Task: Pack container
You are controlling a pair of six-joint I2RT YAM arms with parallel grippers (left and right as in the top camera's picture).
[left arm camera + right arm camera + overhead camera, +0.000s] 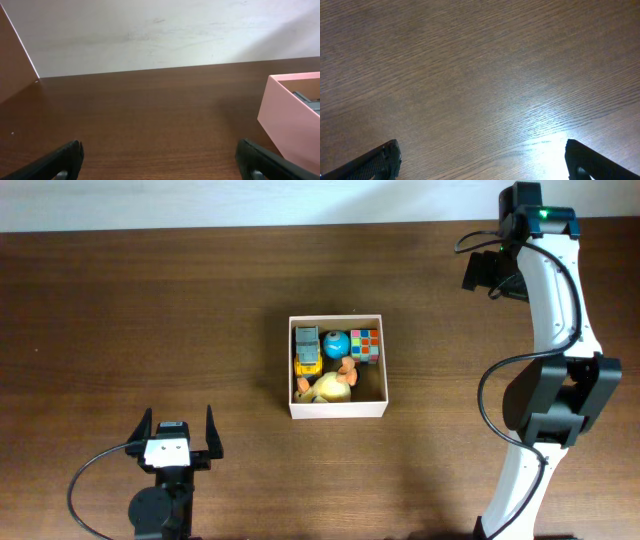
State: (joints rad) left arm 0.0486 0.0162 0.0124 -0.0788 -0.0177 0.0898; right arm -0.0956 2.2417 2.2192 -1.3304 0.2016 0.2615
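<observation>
You have the container (337, 409) sitting near the middle of the table (150, 300), square to its edges, with the white outer walls and tan inside plain from overhead. Four toys lie in it, all crowded toward the far side and the left. A toy truck (307, 350) in yellow and grey sits against the left wall. A blue ball (336, 343) is just beside it, and a colour cube (365, 346) sits in the far right corner. A yellow soft toy (330, 387) with orange parts lies nearer you, touching the truck's end. The near right part of the floor shows bare cardboard.

Your left gripper (178, 425) is well apart from the box, low on the left of the table near its own base. Its jaws stand wide apart with nothing between them. In the left wrist view one corner of the box shows at the right edge, looking pinkish, and a pale wall (150, 30) rises beyond the table's far edge.

Your right gripper (480, 167) is off at the far right corner of the table, also well away from the box. Its wrist view shows the jaws spread to both lower corners, holding nothing, with only bare wood grain and a bright glare patch below them.
</observation>
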